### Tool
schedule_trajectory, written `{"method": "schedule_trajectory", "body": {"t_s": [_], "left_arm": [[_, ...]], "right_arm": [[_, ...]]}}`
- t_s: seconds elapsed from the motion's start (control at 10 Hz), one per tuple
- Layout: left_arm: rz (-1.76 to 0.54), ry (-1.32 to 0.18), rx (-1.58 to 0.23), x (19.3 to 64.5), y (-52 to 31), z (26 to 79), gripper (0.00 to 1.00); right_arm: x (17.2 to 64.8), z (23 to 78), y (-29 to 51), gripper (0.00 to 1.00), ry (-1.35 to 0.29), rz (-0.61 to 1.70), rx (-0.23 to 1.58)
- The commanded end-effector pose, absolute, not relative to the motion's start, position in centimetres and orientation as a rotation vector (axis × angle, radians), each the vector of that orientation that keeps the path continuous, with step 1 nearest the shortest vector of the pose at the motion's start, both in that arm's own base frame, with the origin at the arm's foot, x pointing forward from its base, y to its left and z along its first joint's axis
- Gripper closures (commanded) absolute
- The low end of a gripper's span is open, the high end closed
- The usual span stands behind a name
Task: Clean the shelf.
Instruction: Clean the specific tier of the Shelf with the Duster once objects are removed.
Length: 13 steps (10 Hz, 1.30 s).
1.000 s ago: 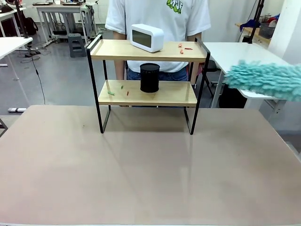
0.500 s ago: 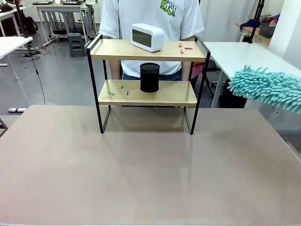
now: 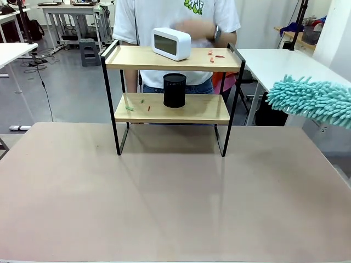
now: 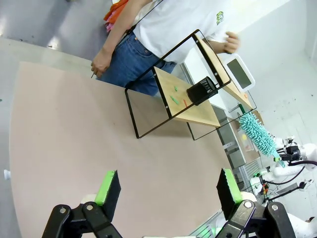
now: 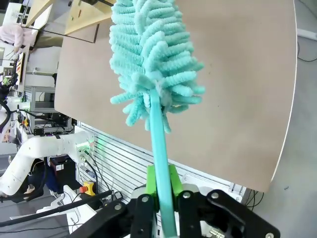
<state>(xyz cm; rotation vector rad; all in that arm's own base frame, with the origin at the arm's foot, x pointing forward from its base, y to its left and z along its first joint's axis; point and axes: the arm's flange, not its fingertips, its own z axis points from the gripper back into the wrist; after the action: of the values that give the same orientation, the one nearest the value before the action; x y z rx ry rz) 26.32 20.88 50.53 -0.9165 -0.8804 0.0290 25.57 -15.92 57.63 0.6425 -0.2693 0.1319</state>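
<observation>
Standing well ahead of the wide-open left gripper [image 4: 168, 187], the shelf [image 3: 197, 108] sits apart from the teal duster [image 3: 312, 101] whose handle the right gripper [image 5: 161, 184] clamps tight.

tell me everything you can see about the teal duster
The duster has a fluffy teal head of soft chenille-like strands on a thin teal handle that looks plastic. The right gripper is shut on the handle. The head is in the air, roughly level, right of the shelf and apart from it, touching nothing else.
</observation>
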Motion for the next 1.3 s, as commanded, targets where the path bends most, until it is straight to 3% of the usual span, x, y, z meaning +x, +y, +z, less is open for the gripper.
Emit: {"method": "schedule_trajectory", "body": {"t_s": [0.0,1.2], "left_arm": [[0.011,-0.903,-0.92,26.51,20.77,50.59,0.0],[0.011,-0.903,-0.92,26.51,20.77,50.59,0.0]], "right_arm": [[25.59,58.16,-15.81,1.0,-0.28,0.114,0.651],[25.59,58.16,-15.81,1.0,-0.28,0.114,0.651]]}}
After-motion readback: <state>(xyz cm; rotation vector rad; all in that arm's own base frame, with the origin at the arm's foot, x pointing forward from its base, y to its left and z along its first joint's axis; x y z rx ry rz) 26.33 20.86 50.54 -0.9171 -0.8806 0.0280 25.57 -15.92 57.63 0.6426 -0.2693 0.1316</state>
